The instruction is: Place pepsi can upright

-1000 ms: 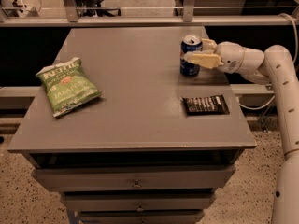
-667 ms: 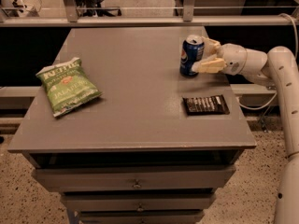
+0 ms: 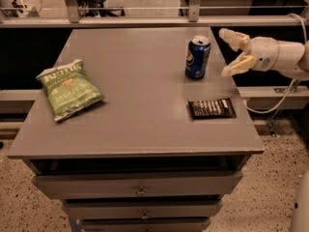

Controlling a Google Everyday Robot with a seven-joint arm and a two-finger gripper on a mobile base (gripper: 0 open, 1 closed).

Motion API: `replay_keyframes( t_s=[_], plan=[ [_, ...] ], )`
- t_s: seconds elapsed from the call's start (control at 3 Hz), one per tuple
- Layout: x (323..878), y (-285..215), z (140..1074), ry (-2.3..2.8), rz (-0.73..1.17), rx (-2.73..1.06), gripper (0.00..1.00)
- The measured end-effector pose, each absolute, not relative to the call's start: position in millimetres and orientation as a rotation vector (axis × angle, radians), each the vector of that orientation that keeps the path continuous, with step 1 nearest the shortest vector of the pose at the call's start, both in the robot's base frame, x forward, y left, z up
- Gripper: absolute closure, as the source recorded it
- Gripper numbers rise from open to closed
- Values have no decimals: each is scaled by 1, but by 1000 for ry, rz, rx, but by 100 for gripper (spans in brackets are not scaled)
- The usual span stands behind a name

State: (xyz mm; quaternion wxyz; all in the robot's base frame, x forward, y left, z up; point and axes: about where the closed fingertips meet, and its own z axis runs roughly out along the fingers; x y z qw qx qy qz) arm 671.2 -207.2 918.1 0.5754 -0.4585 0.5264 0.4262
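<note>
The pepsi can (image 3: 197, 57), dark blue with a silver top and a round red-white-blue logo, stands upright on the grey table (image 3: 135, 91) near its far right edge. My gripper (image 3: 230, 52) is to the right of the can, clear of it, with its two cream fingers spread wide apart and nothing between them. The white arm reaches in from the right edge of the view.
A flat black wrapped snack bar (image 3: 211, 108) lies in front of the can near the right edge. A green chip bag (image 3: 69, 88) lies at the left of the table. Drawers sit below the tabletop. A rail runs behind the table.
The gripper let go of the can and drew back to the right, its fingers spreading open. The can stays upright where it was.
</note>
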Motion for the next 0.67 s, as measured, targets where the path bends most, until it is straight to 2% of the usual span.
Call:
replay_keyframes(
  t_s=[0.33,0.67],
  plan=[
    [654,-268,969,1258,838,-1047,0],
    [655,-275,979,1248,810,-1040,0]
  ],
)
